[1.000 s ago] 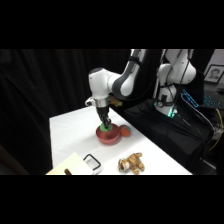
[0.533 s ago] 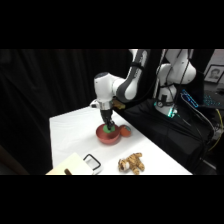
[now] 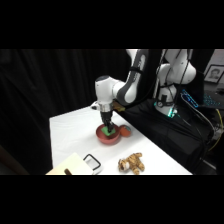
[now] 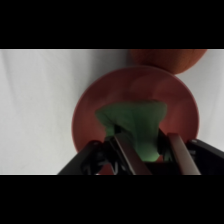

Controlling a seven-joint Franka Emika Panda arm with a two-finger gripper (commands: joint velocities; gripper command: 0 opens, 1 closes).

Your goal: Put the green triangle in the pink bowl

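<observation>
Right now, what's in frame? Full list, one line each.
bowl: 1, reddish-pink, middle of the table, under the gripper.
green piece: 1, bright green, inside the bowl, between the fingers.
small round object: 1, reddish, on the table touching the bowl's far-right side.
stuffed toy: 1, tan-brown, near the table's front edge, right of the bowl.
black loop: 1, black, front of the table, left of the toy; cannot tell what it is.
flat board: 1, pale yellow, front-left corner, cut off by the picture edge.
table: 1, white.
arm: 1, white, reaching from upper right.
gripper: 1, dark fingers either side of the green piece, down in the bowl.
</observation>
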